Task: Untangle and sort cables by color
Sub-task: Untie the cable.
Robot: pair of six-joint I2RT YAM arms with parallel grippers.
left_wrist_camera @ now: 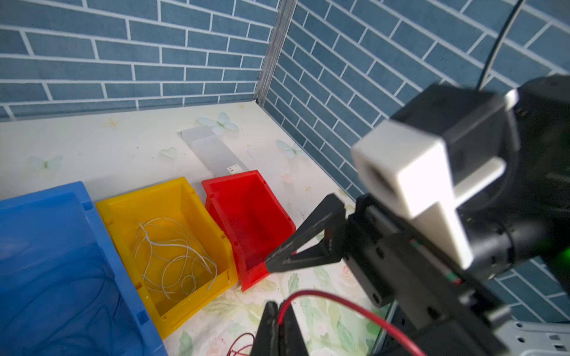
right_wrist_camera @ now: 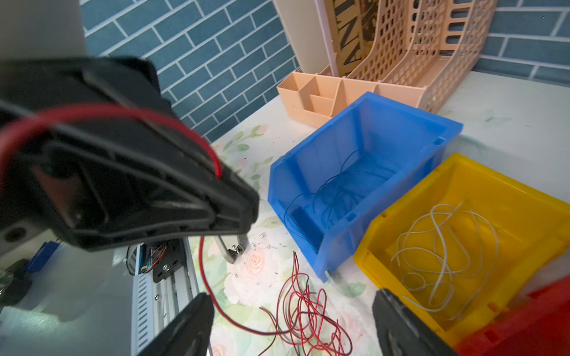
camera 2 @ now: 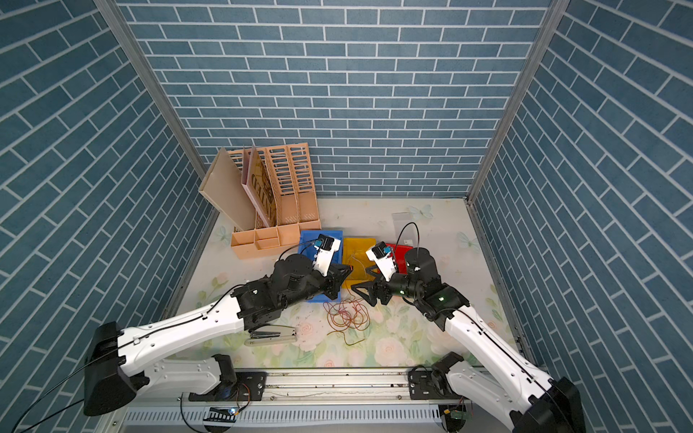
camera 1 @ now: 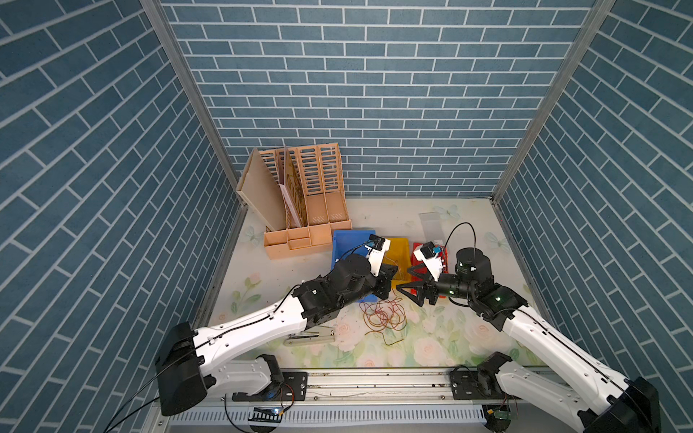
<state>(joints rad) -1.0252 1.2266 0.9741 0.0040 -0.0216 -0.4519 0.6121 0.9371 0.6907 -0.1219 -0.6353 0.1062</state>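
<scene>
Blue thin wires [right_wrist_camera: 339, 185] and whitish thin wires [right_wrist_camera: 444, 246] lie binned. The red wire tangle [camera 1: 382, 315] near the yellow plastic bin [left_wrist_camera: 172, 197] is left for us. Our left tool [left_wrist_camera: 278, 308] pinches one red strand [left_wrist_camera: 339, 303]; our right tool [camera 1: 405, 280] is spread, empty.

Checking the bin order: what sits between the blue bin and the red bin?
The yellow bin, holding pale cables, as the left wrist view shows.

Left arm [camera 1: 243, 330] and right arm [camera 1: 551, 345] have white shells, black joints, thin black wires, triangular black jaws.
</scene>
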